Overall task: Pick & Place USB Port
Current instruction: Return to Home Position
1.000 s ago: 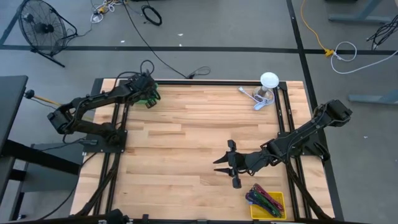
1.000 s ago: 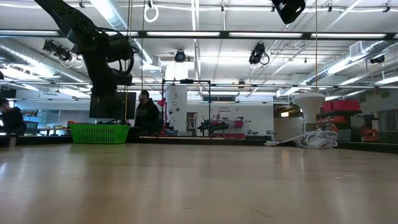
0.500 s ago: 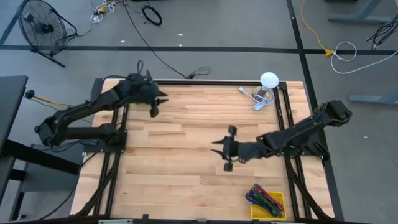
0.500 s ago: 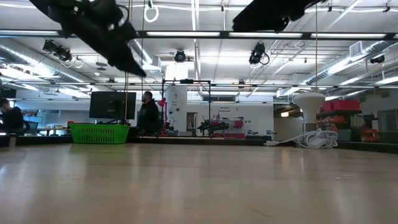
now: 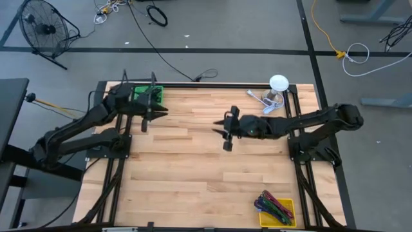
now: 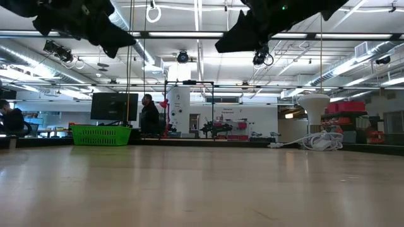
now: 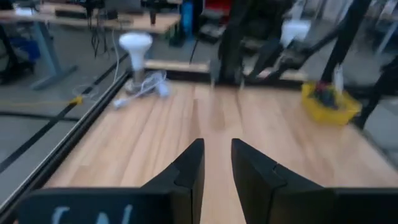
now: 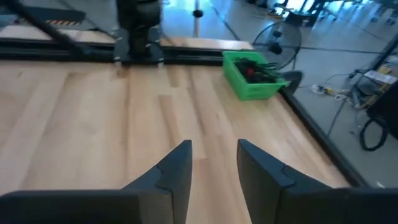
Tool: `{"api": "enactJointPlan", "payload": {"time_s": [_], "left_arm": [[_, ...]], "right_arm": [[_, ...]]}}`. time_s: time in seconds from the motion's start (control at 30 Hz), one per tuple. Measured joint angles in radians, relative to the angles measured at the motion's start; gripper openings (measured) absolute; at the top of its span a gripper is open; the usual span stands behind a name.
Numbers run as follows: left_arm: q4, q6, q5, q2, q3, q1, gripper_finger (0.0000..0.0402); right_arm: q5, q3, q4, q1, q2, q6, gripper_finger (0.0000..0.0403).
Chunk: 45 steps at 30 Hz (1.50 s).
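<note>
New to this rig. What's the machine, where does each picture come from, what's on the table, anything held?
Two dark robot arms work at a wooden table. One picture looks straight down from above, one looks level across the tabletop, and two come from cameras on the arms' wrists. The left gripper hangs by the green bin; the right gripper hangs over the table's middle. Both are open and hold nothing. A yellow bin holds coloured cables; a white lamp-like thing stands at the far edge.
</note>
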Motion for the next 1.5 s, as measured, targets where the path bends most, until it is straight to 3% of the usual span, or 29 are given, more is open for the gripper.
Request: {"api": "enactJointPlan", "payload": {"time_s": [0.13, 0.33, 0.6, 0.83, 0.97, 1.13, 1.3, 1.5], "left_arm": [[0.080, -0.067, 0.014, -0.086, -0.074, -0.037, 0.0073], [0.125, -0.173, -0.095, -0.231, -0.228, -0.144, 0.0051], [0.349, -0.298, -0.222, -0.429, -0.421, -0.301, 0.0012], [0.326, -0.374, -0.581, -0.466, -0.479, -0.485, 0.0004], [0.324, -0.317, -0.726, -0.469, -0.503, -0.604, 0.0004], [0.222, -0.234, -0.922, -0.466, -0.502, -0.698, 0.0005], [0.139, -0.193, -0.868, -0.466, -0.504, -0.748, 0.0006], [0.182, -0.181, -0.840, -0.460, -0.529, -0.766, 0.0007]], "right_arm": [[-0.023, 0.000, 0.047, -0.079, 0.000, -0.009, 0.0127], [-0.075, -0.007, 0.075, -0.163, 0.000, 0.009, 0.0127], [-0.109, -0.250, 0.391, -0.240, -0.076, 0.079, 0.0127], [-0.126, -0.512, 0.571, -0.239, -0.283, 0.166, 0.0127], [-0.093, -0.619, 0.598, -0.238, -0.404, 0.183, 0.0127], [-0.154, -0.718, 0.660, -0.237, -0.456, 0.235, 0.0127], [-0.177, -0.785, 0.726, -0.227, -0.455, 0.254, 0.0127], [-0.221, -0.846, 0.772, -0.227, -0.455, 0.266, 0.0127]]}}
